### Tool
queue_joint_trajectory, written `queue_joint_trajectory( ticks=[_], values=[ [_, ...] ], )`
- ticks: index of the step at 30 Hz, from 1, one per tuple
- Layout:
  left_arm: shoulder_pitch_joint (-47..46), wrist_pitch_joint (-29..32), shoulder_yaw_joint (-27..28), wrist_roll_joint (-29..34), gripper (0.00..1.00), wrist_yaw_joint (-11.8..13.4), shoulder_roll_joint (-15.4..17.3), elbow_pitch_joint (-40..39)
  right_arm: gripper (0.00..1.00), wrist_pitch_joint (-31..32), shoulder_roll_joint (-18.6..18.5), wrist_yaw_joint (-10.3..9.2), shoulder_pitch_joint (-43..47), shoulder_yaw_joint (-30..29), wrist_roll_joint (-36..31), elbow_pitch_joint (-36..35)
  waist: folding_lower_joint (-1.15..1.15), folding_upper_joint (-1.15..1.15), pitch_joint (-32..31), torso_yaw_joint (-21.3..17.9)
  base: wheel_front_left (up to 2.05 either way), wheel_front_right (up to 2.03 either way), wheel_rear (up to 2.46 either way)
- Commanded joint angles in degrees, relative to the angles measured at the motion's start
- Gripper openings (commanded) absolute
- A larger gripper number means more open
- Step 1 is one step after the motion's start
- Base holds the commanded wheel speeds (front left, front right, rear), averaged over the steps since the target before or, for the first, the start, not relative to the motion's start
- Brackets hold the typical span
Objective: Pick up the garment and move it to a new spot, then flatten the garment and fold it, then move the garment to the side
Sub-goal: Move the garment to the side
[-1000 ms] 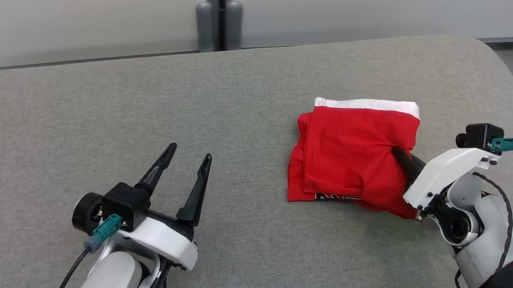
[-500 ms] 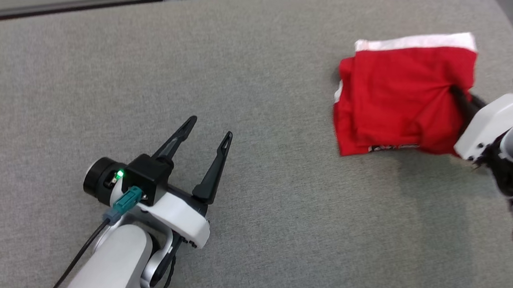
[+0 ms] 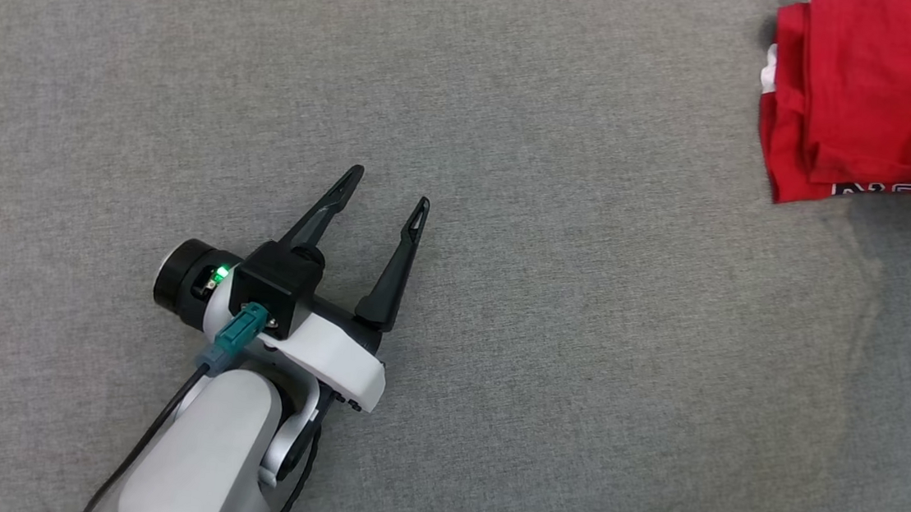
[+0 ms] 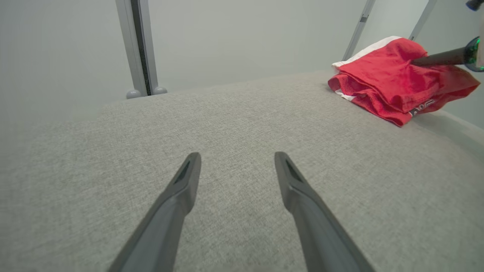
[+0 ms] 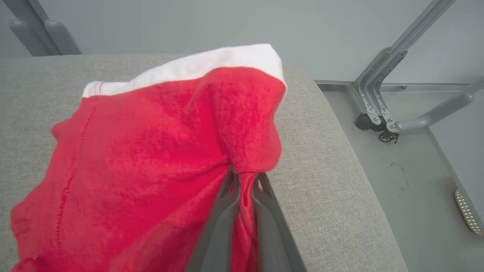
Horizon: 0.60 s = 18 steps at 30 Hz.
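Note:
The garment (image 3: pixel 873 103) is a folded red cloth with a white band and dark lettering on one edge, lying at the top right corner of the head view on the grey cushion (image 3: pixel 549 314). In the right wrist view my right gripper (image 5: pixel 244 175) is shut on a pinch of the garment (image 5: pixel 151 151), which bunches up at the fingertips near the cushion's right edge. The left wrist view shows the garment (image 4: pixel 393 83) far to the right with a dark finger (image 4: pixel 438 58) of the right gripper in it. My left gripper (image 3: pixel 391 188) stands open above bare cushion, well left of the garment (image 4: pixel 236 156).
The cushion's (image 5: pixel 332 158) rounded right edge drops to a grey floor (image 5: pixel 408 162) with a metal frame leg and caster (image 5: pixel 372 113). A grey wall and an upright post (image 4: pixel 138 49) stand behind the cushion.
The head camera has tilted down and the right gripper has carried the garment to the right, so the wall has left the picture and the garment sits at the top right corner. Both grippers keep their states; the right stays shut on the garment.

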Motion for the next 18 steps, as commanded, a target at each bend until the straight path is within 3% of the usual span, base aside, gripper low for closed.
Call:
queue_joint_trajectory(
  ticks=[1, 2, 3, 4, 5, 13, 18],
  values=[
    [-0.8, -0.4, 0.0, 0.1, 1.0, 0.3, 0.1, 0.0, 0.0, -0.9, -0.4, -0.02, -1.1, 0.7, -1.1, 1.6, 0.0, 0.0, 0.3, 0.5, 0.0, 0.0, 0.0],
    [-0.9, -0.4, 0.0, 0.0, 1.0, 0.4, 0.1, 0.1, 0.0, -1.4, -0.6, -0.02, -1.6, 1.2, -1.7, 2.8, 0.0, 0.0, 0.2, 0.6, 0.0, 0.0, 0.0],
    [-0.9, -0.5, 0.0, -0.2, 1.0, 0.4, 0.1, 0.3, 0.29, -2.1, -0.6, -0.03, -2.1, 1.5, -2.2, 3.8, 0.0, 0.0, 0.0, 0.6, 0.0, 0.0, 0.0],
    [-0.9, -0.7, 0.0, -0.3, 1.0, 0.5, 0.0, 0.4, 0.93, -2.9, -0.3, -0.02, -2.5, 1.6, -2.7, 4.7, 0.0, 0.0, -0.2, 0.7, 0.0, 0.0, 0.0],
    [-0.6, -1.1, 0.1, -0.6, 1.0, 0.5, 0.0, 0.8, 1.0, -5.0, 0.2, -0.03, -3.1, 1.9, -3.9, 6.3, 0.0, 0.0, -1.0, 0.7, 0.0, 0.0, 0.0],
    [2.2, -3.4, 2.2, -2.8, 1.0, 1.0, 0.8, 2.4, 1.0, -16.3, 2.4, -0.02, -3.4, 0.5, -6.6, 8.7, 0.0, 0.0, -7.8, 1.4, 0.0, 0.0, 0.0],
    [4.8, -4.3, 4.1, -4.3, 1.0, 1.4, 1.9, 2.8, 1.0, -18.9, 4.6, -0.02, -1.2, -0.8, -6.1, 5.9, 0.0, 0.0, -12.5, 1.9, 0.0, 0.0, 0.0]
  ],
)
